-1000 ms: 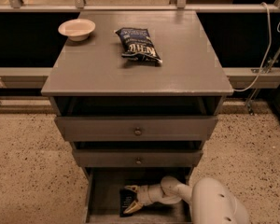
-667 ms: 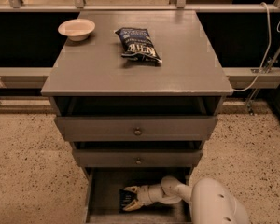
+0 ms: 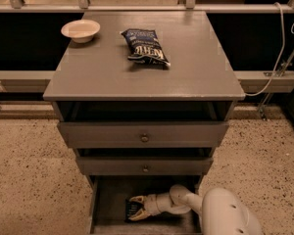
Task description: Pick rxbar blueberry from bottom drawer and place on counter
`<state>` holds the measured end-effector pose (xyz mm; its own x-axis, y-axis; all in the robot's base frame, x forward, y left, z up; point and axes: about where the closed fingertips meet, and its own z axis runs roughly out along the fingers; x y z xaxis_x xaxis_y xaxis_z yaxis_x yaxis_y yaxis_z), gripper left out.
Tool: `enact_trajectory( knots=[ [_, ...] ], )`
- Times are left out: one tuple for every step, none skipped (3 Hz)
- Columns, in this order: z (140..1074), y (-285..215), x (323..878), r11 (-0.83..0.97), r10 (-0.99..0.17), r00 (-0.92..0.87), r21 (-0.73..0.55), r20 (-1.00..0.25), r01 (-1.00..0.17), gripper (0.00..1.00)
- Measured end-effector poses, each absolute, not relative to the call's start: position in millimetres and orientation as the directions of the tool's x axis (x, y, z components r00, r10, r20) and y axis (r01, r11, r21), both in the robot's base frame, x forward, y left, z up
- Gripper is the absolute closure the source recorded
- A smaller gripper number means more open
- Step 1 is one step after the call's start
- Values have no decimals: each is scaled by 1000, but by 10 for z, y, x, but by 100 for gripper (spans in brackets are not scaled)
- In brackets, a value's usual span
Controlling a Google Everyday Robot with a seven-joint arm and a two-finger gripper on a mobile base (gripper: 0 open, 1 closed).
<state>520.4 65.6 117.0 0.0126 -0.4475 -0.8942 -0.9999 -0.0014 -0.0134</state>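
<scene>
Three drawers stand pulled out in steps, the lowest furthest toward the viewer. Nearest, at the lower right, the robot's white arm (image 3: pixel 225 214) reaches leftward into the bottom drawer (image 3: pixel 95 207). The gripper (image 3: pixel 135 208) lies low over the drawer floor, about midway between the side walls. The rxbar blueberry (image 3: pixel 130 209) is directly at the gripper, dark against the grey floor. Whether the gripper clamps the bar or only straddles it cannot be told. Bare drawer floor shows to the left of the bar, up to the left wall. On the right, the arm fills the space to the right wall.

Above the gripper, the front edge of the middle drawer (image 3: pixel 112 166) overhangs the rear of the bottom drawer. The top drawer (image 3: pixel 103 133) projects above that again. Both drawers stick out past the counter's front edge. A dark chip bag (image 3: pixel 144 47) lies near the counter's middle, and a pale bowl (image 3: pixel 81 30) sits at its far left corner. The counter's right half and front strip are bare. Speckled floor (image 3: pixel 24 170) lies open on both sides of the cabinet. A white cable (image 3: pixel 279 48) hangs at the far right.
</scene>
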Motion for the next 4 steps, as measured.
enact_trajectory(
  knots=[
    [1348, 706, 5155, -30, -377, 31, -21, -926, -999, 100],
    [1705, 750, 5064, -70, -296, 93, -75, -951, -995, 100],
    [2053, 751, 4930, -96, -236, 157, -138, -959, -986, 100],
    [2385, 670, 4783, -101, -191, 213, -196, -958, -975, 100]
  ],
)
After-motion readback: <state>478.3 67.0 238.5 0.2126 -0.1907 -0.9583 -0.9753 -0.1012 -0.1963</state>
